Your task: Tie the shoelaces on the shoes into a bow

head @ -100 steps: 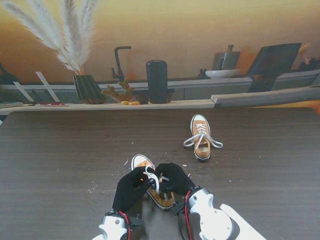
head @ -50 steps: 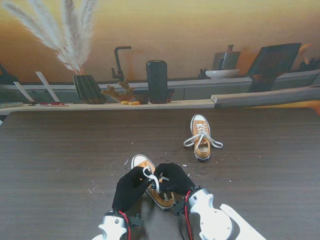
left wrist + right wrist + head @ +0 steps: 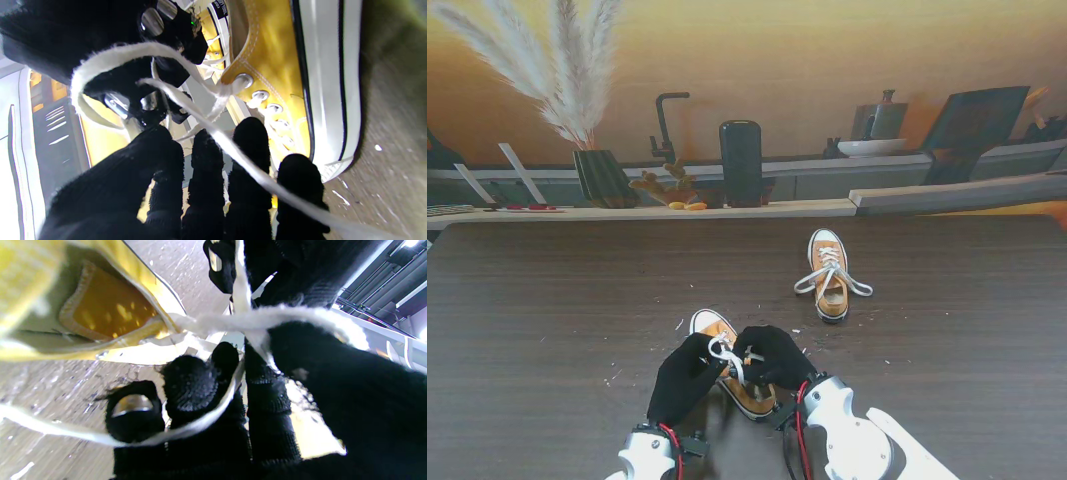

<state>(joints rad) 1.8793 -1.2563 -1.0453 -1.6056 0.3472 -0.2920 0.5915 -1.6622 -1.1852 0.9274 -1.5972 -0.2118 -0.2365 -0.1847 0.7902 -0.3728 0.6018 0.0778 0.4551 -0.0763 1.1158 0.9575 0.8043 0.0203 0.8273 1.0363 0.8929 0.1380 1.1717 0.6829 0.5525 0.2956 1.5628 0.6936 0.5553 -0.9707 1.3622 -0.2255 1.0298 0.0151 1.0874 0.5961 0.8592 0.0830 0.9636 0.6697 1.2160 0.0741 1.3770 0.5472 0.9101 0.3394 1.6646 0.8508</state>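
Near shoe (image 3: 732, 375) mostly hidden under both hands in stand view; only its white toe cap, some orange canvas by it and the heel part show. Lace (image 3: 725, 352) shows there as a small white loop between the hands; exact crossing is too small to read. Both wrist views are blurred and crowded, lace ends run out of frame.

Left hand (image 3: 685, 378) rises from the bottom edge, black glove, palm down, fingers curled toward the shoe's middle. In left wrist view its fingers (image 3: 252, 156) point at the eyelet row, with 1 lace strand lying across them; a wide loop of lace (image 3: 110, 63) arcs over the other hand. Whether the left hand actually pinches the strand I cannot tell.

Right hand (image 3: 772, 358) sits just beside it on the shoe's right, fingers bent in. Right wrist view: lace (image 3: 260, 320) crosses over the glove and 1 strand is caught between the fingers (image 3: 193, 383), so it is pinching lace.

Shoe lies on the table (image 3: 547, 320) close to me, toe pointing away, directly under both hands. 2nd shoe (image 3: 830, 276) sits farther away to the right, well apart, laces tied in a bow with loops out to its sides.
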